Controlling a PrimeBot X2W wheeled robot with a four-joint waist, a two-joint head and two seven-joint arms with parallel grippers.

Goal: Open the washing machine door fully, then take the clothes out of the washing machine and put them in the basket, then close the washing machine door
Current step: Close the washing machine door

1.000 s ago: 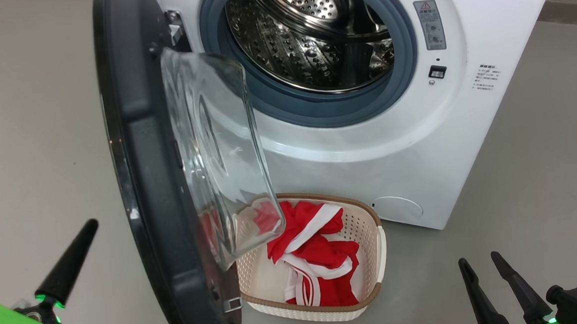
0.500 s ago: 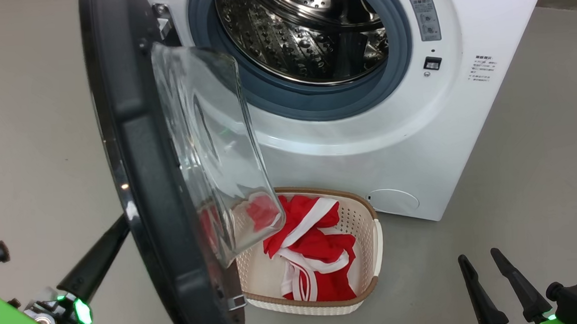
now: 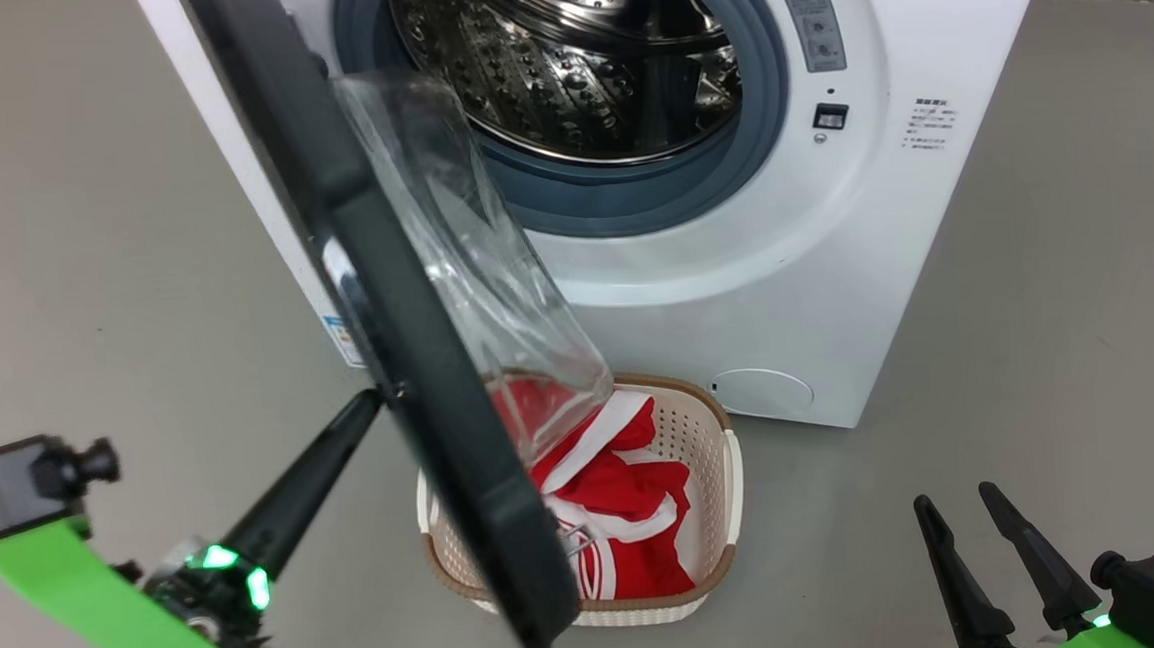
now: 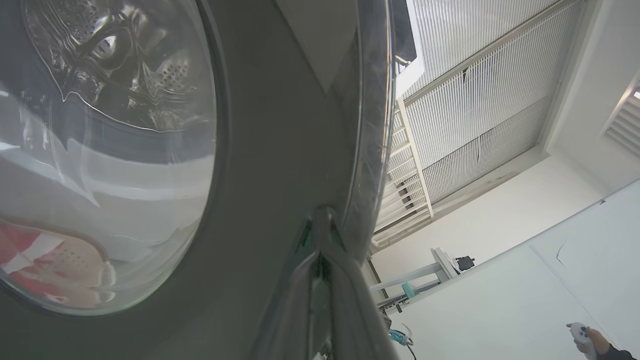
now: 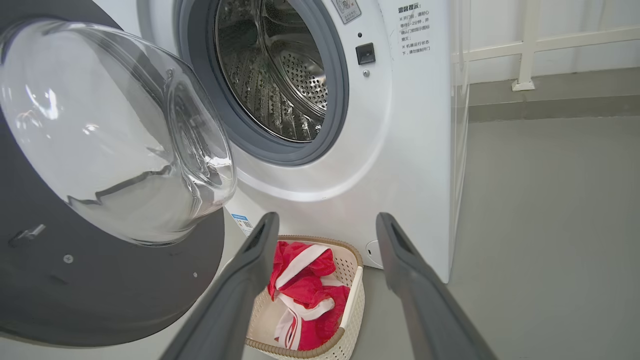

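Head view, left gripper (image 3: 364, 407): fingers pressed together into one dark point, tip touching the outer face of the door (image 3: 409, 364); holds nothing. Closed up so, I judge, to make a stiff pusher for swinging the door home.
Head view, door: about halfway ajar, edge-on just ahead of that tip, glass window (image 3: 495, 289) bulging away on the far side.
Head view, washing machine (image 3: 785, 281): beyond the door from the left gripper; drum (image 3: 571, 64) bare steel, no cloth seen in it.
Head view, basket (image 3: 720, 455): on the floor (image 3: 1039, 336) past the door's lower edge, just beside the washing machine's front; likely parked there to keep the drop from the drum short.
Head view, clothes (image 3: 627, 491): red and white, heaped inside the basket; emptying looks done, closing is the step in hand.
Head view, right gripper (image 3: 954, 497): fingers apart, empty, basket well apart to its left; seems parked out of the door's swing.
Left wrist view, door: rim right at the joined fingertips; glass window to their left, drum and clothes showing through.
Left wrist view, hand (image 4: 590, 342): a person's, far off to the lower right, holding a small pale thing.
Right wrist view, basket: low between the two spread fingers, farther on; nothing in their gap; door up and left.
Count: one washing machine, one door, one drum, one basket, one heap of clothes (pieces cannot be told apart), two grippers, one hand.
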